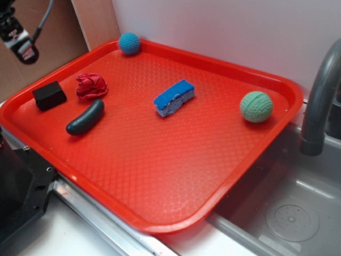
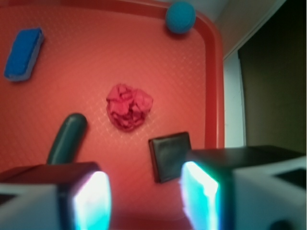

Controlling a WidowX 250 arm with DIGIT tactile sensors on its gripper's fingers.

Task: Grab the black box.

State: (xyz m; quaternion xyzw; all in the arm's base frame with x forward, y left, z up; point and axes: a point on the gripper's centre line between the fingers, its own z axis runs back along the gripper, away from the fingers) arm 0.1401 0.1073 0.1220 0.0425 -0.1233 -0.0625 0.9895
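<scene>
The black box (image 1: 49, 95) lies near the left rim of the red tray (image 1: 160, 181). In the wrist view the black box (image 2: 169, 156) sits just ahead of my right finger, partly behind it. My gripper (image 2: 146, 201) hovers above the tray, open, with nothing between its glowing pads (image 2: 93, 199). In the exterior view only part of the arm (image 1: 18, 40) shows at the top left, with a fingertip in view.
A red crumpled cloth (image 1: 91, 86) and a dark green pickle toy (image 1: 85, 118) lie close to the box. On the tray are also a blue sponge (image 1: 174, 97), a blue ball (image 1: 129, 43) and a green ball (image 1: 256, 106). A sink (image 1: 277, 208) and faucet (image 1: 319, 96) stand at the right.
</scene>
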